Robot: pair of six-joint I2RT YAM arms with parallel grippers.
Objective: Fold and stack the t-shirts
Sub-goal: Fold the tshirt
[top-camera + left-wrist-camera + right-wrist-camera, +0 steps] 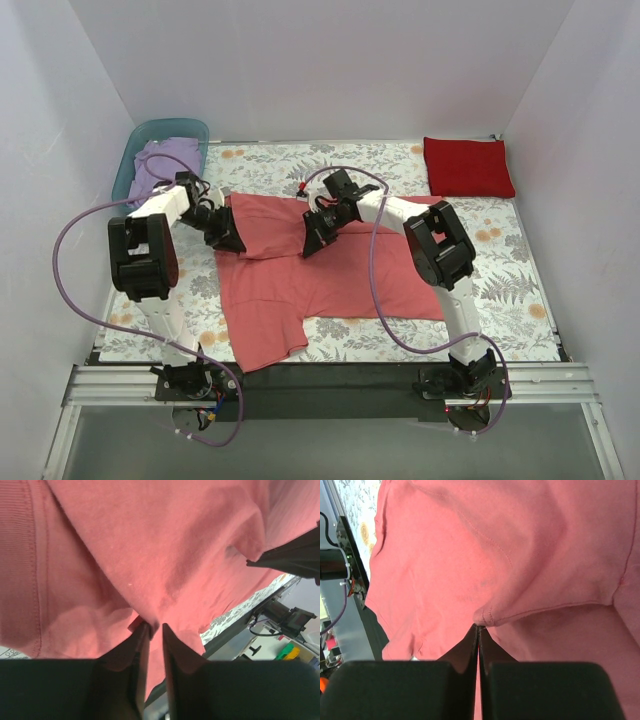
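The salmon-pink t-shirt (300, 290) lies on the table's middle, its far part lifted and folded toward the front. My left gripper (232, 243) is slightly open around a pinch of the shirt's left edge; in the left wrist view the cloth (150, 555) sits between the jaws of the gripper (155, 626). My right gripper (310, 245) is shut on a hemmed corner of the shirt (470, 555), pinched at its tips (479, 626). The deep red t-shirt (468, 166) lies folded at the back right. The lavender t-shirt (165, 160) is bunched in the tub.
A teal plastic tub (170, 125) stands at the back left. A white floral-print cloth (500, 270) covers the table. White walls close in the left, back and right sides. A black rail (330, 380) runs along the near edge.
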